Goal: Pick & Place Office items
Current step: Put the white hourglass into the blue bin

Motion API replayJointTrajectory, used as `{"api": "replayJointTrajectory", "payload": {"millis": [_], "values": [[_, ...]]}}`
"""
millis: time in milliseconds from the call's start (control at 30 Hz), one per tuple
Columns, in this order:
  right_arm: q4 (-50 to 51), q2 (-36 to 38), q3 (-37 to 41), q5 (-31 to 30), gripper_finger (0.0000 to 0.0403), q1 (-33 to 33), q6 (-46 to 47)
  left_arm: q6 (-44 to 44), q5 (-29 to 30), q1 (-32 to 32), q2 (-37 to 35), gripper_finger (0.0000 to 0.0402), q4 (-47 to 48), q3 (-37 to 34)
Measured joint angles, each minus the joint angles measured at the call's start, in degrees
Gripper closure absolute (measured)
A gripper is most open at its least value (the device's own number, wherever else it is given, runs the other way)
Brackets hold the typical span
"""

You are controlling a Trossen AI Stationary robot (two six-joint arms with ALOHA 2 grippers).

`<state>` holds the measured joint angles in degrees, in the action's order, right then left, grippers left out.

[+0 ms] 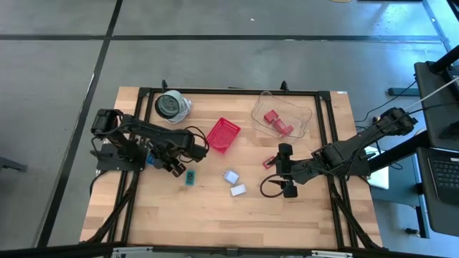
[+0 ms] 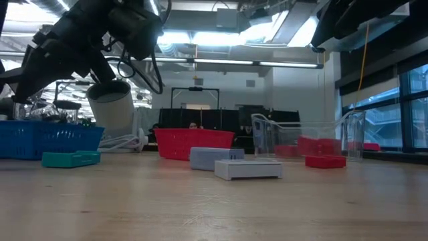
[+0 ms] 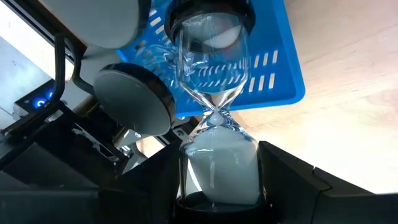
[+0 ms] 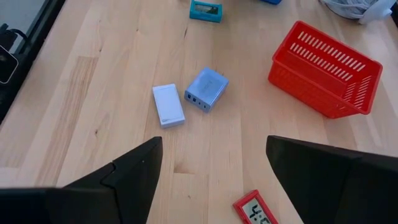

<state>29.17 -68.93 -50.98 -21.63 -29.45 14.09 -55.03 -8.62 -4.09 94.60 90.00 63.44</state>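
Observation:
My left gripper is shut on an hourglass with black caps and white sand, over the blue tray at the table's left side. My right gripper hovers open above the table's middle right. A small red digital clock lies flat just below it. A white rectangle and a pale-blue one lie side by side on the wood. The teal piece lies near the left gripper. My left gripper pinches the hourglass between its two fingers at the sand-filled bulb, next to the nearer black cap. The hourglass runs along the fingers and points away from them, its far cap over the blue tray. Whether that cap touches the tray I cannot tell.
A red mesh basket stands at the table's middle. A clear container holding red blocks sits toward the far right. A round grey object lies near the far edge. A black disc shows beside the hourglass. Bare wood stretches along the near edge.

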Motion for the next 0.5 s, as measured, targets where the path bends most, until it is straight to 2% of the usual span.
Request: {"api": "replayJointTrajectory", "payload": {"millis": [233,400,500], "values": [[0.0,0.0,0.0,0.0,0.0112,0.0,0.0,-0.3,-0.8,-0.4,0.0,0.0204,0.0,0.0],[0.0,0.0,0.0,0.0,0.0112,0.0,0.0,-0.3,-3.4,-0.4,0.0,0.0204,0.0,-2.7],[0.0,0.0,0.0,0.0,0.0112,0.0,-0.3,-0.6,-2.9,-0.4,0.0,0.0204,0.0,-3.3]]}}
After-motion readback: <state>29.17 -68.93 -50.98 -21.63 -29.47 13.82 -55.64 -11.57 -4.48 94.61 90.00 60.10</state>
